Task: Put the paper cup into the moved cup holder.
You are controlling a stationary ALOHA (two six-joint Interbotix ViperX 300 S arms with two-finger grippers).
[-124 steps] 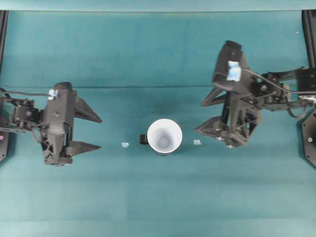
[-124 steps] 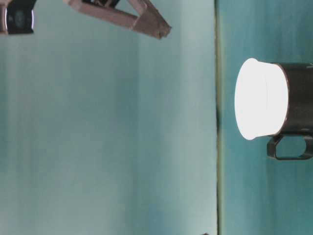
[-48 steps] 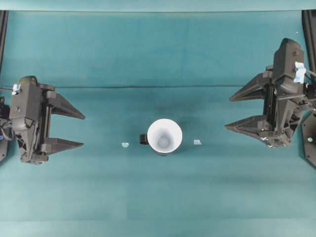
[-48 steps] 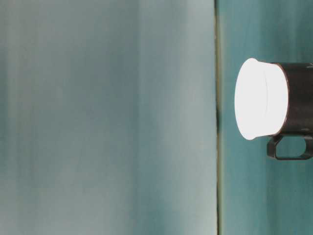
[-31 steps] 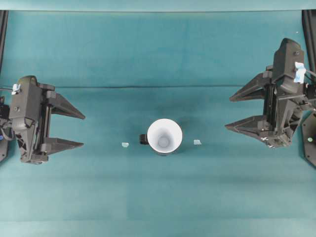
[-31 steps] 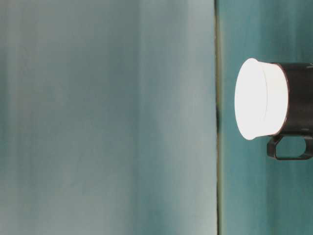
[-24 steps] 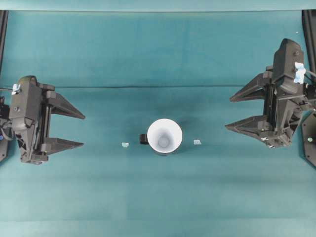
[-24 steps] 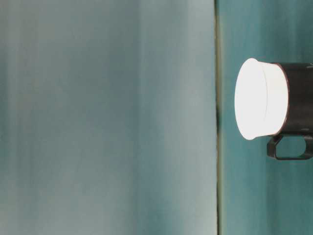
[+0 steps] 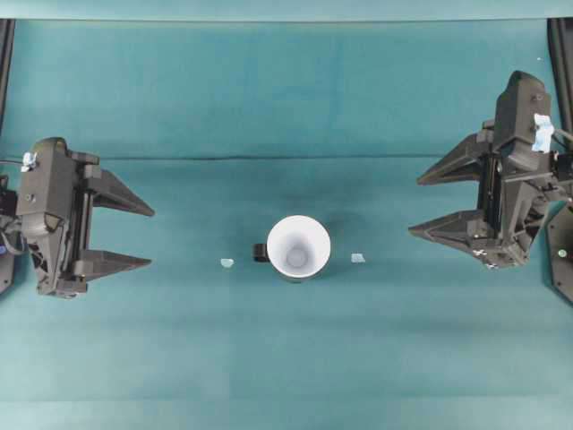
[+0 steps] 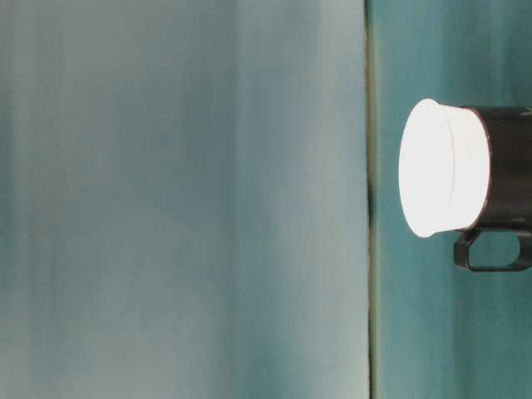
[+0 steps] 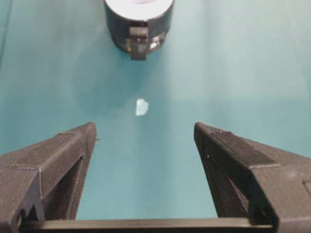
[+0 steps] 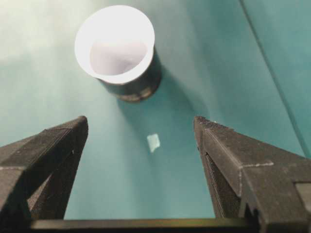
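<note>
The white paper cup (image 9: 298, 246) sits upright inside the black cup holder (image 9: 260, 253) at the middle of the teal table; only the holder's handle and rim edge show from above. In the table-level view the cup (image 10: 443, 169) stands in the holder (image 10: 507, 181). It also shows in the left wrist view (image 11: 139, 4) within the holder (image 11: 139, 30) and in the right wrist view (image 12: 115, 41) within the holder (image 12: 137, 83). My left gripper (image 9: 150, 237) is open and empty at the far left. My right gripper (image 9: 414, 206) is open and empty at the far right.
Two small pale tape marks lie on the cloth, one left of the holder (image 9: 227, 263) and one right of it (image 9: 358, 258). A seam in the cloth (image 9: 286, 159) runs across the table behind the cup.
Since 2.6 s ago both arms have drawn back to the table's sides. Over the last second nothing has visibly moved.
</note>
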